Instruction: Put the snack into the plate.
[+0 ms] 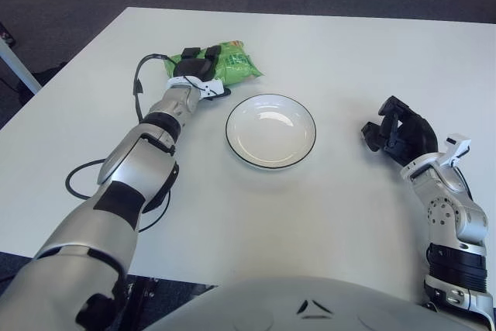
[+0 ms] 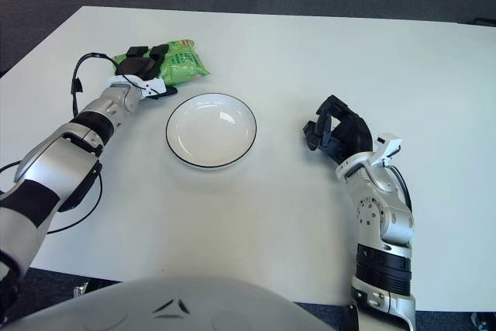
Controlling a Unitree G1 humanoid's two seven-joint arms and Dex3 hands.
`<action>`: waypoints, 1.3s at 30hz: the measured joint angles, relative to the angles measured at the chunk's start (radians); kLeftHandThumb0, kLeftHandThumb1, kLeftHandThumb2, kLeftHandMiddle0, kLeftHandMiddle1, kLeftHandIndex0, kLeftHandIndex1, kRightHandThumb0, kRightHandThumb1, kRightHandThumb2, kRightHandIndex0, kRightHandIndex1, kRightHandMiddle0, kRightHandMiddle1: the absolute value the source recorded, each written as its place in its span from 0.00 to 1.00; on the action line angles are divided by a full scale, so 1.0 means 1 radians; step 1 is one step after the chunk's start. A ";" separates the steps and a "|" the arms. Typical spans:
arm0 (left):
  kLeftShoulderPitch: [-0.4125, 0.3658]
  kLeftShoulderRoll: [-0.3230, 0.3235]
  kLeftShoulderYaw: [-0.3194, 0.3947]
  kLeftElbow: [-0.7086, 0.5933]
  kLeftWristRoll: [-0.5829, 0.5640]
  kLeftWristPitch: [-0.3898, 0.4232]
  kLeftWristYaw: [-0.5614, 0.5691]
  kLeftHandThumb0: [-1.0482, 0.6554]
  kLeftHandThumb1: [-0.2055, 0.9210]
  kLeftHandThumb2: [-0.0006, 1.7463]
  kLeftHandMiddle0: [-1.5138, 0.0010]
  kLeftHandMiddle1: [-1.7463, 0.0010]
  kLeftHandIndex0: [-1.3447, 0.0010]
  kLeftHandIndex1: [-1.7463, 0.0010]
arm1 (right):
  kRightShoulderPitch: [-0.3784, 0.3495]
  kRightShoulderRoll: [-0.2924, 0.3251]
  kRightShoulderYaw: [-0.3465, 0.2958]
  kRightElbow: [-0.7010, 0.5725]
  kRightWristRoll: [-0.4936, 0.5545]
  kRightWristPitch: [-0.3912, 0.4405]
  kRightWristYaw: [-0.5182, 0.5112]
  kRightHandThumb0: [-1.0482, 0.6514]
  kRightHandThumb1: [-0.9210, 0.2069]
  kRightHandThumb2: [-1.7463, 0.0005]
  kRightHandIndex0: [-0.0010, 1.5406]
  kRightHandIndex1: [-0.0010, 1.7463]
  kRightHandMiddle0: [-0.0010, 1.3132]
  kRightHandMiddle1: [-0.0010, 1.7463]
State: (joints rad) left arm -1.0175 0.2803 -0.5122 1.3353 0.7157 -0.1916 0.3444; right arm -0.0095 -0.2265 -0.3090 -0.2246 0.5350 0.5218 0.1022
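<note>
A green snack bag (image 1: 236, 63) lies on the white table (image 1: 310, 222), just beyond and to the left of the plate. The white plate (image 1: 270, 131) with a dark rim sits empty at the table's middle. My left hand (image 1: 200, 63) reaches over the bag's left end, with its black fingers curled over the top and the thumb at the near edge. The bag still touches the table. My right hand (image 1: 395, 133) shows to the right of the plate, with its fingers loosely bent and holding nothing.
A black cable (image 1: 74, 180) loops on the table beside my left arm and rises to the wrist. The table's far edge runs behind the bag, with dark floor beyond it.
</note>
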 measured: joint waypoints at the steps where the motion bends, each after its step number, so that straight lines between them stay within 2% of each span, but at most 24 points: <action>1: 0.000 0.000 0.001 -0.001 -0.001 0.000 0.006 0.61 0.47 0.72 0.57 0.09 0.75 0.03 | 0.001 0.001 0.000 -0.001 0.000 0.000 0.000 0.32 0.57 0.22 0.83 1.00 0.49 1.00; 5: 0.000 -0.001 0.012 -0.002 -0.007 0.003 0.026 0.62 0.30 0.80 0.42 0.22 0.59 0.01 | 0.005 0.006 0.003 -0.006 0.000 0.001 0.000 0.32 0.57 0.22 0.83 1.00 0.49 1.00; 10: 0.000 -0.002 0.033 -0.003 -0.028 0.005 0.046 0.62 0.19 0.88 0.36 0.22 0.52 0.00 | 0.006 0.009 0.004 -0.009 0.000 0.002 0.000 0.32 0.56 0.22 0.83 1.00 0.49 1.00; 19: -0.005 -0.004 0.062 -0.008 -0.053 -0.004 0.066 0.62 0.17 0.92 0.38 0.14 0.52 0.00 | 0.006 0.008 0.002 -0.009 0.000 0.003 0.001 0.32 0.56 0.22 0.83 1.00 0.49 1.00; 25: -0.011 0.002 0.076 -0.012 -0.072 -0.044 0.076 0.62 0.18 0.93 0.40 0.10 0.53 0.00 | 0.006 0.008 0.002 -0.009 0.000 0.003 0.001 0.32 0.57 0.22 0.83 1.00 0.49 1.00; 34: -0.019 0.004 0.098 -0.069 -0.089 -0.069 0.081 0.62 0.16 0.95 0.41 0.08 0.51 0.00 | 0.004 0.007 0.000 -0.009 0.000 0.003 -0.001 0.32 0.57 0.22 0.83 1.00 0.49 1.00; 39: -0.024 0.012 0.102 -0.091 -0.089 -0.131 0.087 0.62 0.14 0.96 0.39 0.08 0.50 0.00 | 0.001 0.008 0.002 -0.008 -0.001 0.003 0.000 0.32 0.57 0.22 0.83 1.00 0.49 1.00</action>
State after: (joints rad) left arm -1.0416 0.2925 -0.4102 1.2438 0.6266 -0.3223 0.4317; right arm -0.0087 -0.2184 -0.3069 -0.2331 0.5342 0.5249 0.1018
